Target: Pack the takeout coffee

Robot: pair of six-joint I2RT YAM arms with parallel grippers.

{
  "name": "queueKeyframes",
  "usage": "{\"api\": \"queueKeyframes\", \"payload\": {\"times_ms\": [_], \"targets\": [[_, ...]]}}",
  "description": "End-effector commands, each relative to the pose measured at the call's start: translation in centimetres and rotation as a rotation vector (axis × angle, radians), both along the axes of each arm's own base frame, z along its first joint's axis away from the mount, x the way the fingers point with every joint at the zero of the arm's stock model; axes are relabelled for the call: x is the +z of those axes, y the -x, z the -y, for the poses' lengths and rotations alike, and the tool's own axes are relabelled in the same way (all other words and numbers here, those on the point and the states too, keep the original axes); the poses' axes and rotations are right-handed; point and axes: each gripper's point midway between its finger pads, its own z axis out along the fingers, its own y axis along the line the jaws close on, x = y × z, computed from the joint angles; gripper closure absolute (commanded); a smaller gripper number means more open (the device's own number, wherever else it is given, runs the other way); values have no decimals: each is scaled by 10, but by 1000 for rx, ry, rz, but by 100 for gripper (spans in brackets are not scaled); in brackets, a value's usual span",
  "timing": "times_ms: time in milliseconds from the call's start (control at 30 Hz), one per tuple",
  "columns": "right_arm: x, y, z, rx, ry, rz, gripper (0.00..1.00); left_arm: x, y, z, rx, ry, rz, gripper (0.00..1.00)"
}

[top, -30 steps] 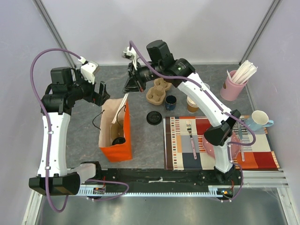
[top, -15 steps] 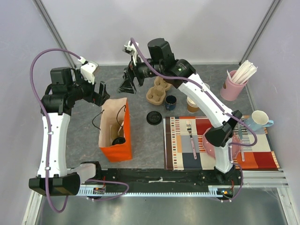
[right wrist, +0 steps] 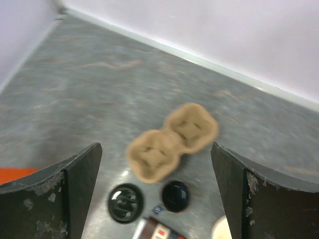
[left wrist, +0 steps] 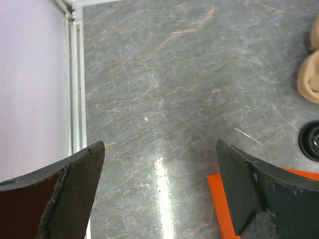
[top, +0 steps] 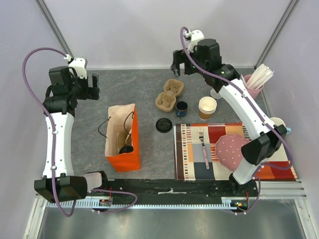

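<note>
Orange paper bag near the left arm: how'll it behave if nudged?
The orange paper bag stands tall and narrow, so probably tips before sliding. Its open top looks thin, likely to buckle. The black loop handle droops, probably floppy.

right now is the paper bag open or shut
Open. In the top view the bag stands upright with its mouth spread wide, so its brown inside shows from above.

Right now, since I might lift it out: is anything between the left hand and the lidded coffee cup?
Yes. The black-lidded brown kraft-paper cup lies inside the orange paper bag, whose walls screen it from the open left hand; only the top is open.
</note>
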Motion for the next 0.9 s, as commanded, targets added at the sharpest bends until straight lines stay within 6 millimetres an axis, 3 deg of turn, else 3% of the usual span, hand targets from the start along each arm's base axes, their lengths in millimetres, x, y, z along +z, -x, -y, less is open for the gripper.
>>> {"api": "queueKeyframes", "payload": {"times_ms": [0,33,100,133,200,233,267,300,333,367,400,433,467,500,533,600,633,667,700,733,767,800,867], "targets": [[-7,-25,75,-301,61,48,2,-6,-20,-29,146,55,40,0],[-25,-25,82,-324,98,25,2,-16,-20,-29,141,60,29,0],[-32,-27,105,-417,139,37,2,-30,-23,-30,122,72,14,0],[-50,-26,112,-446,169,10,2,-36,-24,-30,112,75,-1,0],[-51,-23,137,-560,178,29,2,-50,-27,-29,104,83,-33,0],[-72,-19,146,-596,210,7,2,-59,-27,-29,99,89,-49,0],[-77,-16,154,-629,213,12,2,-62,-27,-29,100,95,-48,0],[-61,-13,160,-658,162,75,2,-70,-30,-29,95,98,-34,0],[-88,-6,170,-688,197,53,2,-73,-31,-29,98,102,-25,0],[-91,-2,177,-707,189,71,2,-75,-32,-30,100,107,-7,0],[-73,3,183,-725,135,146,2,-87,-27,-28,96,111,-11,0],[-100,11,192,-740,179,128,2,-83,-34,-24,70,119,40,0],[-104,16,198,-753,193,142,2,-86,-34,-22,61,128,52,0],[-93,20,202,-773,160,195,2,-101,-30,-17,45,144,39,0],[-115,27,209,-775,205,176,2,-96,-36,-18,40,142,89,0],[-116,37,217,-798,190,199,2,-111,-32,-17,55,154,98,0],[-134,44,218,-790,211,176,2,-109,-35,-18,56,149,133,0],[-135,48,220,-792,196,184,2,-110,-35,-18,60,149,151,0],[-144,56,225,-811,189,181,2,-128,-29,-18,69,155,130,0],[-148,60,228,-844,146,180,2,-134,-25,-17,69,158,131,0],[-148,63,238,-907,121,196,2,-128,-29,-17,62,156,189,0],[-156,70,243,-932,114,190,2,-148,-22,-14,59,163,161,0],[-161,74,247,-971,77,188,2,-148,-21,-14,56,155,213,0]]}}
